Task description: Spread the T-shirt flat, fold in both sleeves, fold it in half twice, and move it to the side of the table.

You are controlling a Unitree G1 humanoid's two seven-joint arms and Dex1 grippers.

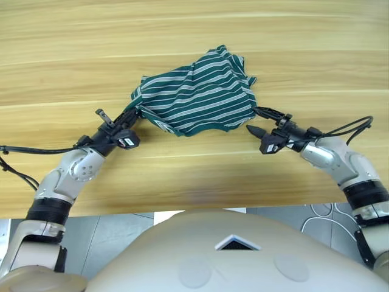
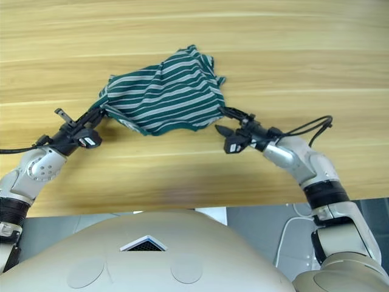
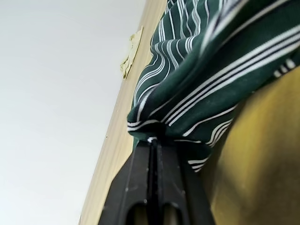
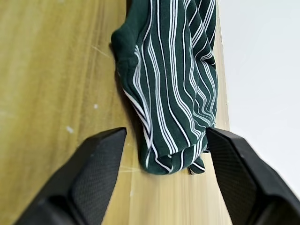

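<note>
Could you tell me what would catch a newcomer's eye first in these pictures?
A crumpled green T-shirt with white stripes lies bunched in the middle of the wooden table. The left gripper is shut on its left edge, while the right gripper stands open at its right edge, with the end of the cloth between its fingers.

The T-shirt (image 1: 197, 91) is dark green with thin white stripes. It lies bunched in a rumpled heap on the wooden table (image 1: 61, 55), a little toward 12 o'clock from the middle of the head view. Its stripes run roughly from 8 o'clock to 2 o'clock. A loose fold peaks at the heap's 12 o'clock edge. The 9 o'clock corner is drawn to a point, pinched between the closed fingers of the left gripper (image 1: 135, 109). The 6 o'clock edge is an uneven curve.
</note>
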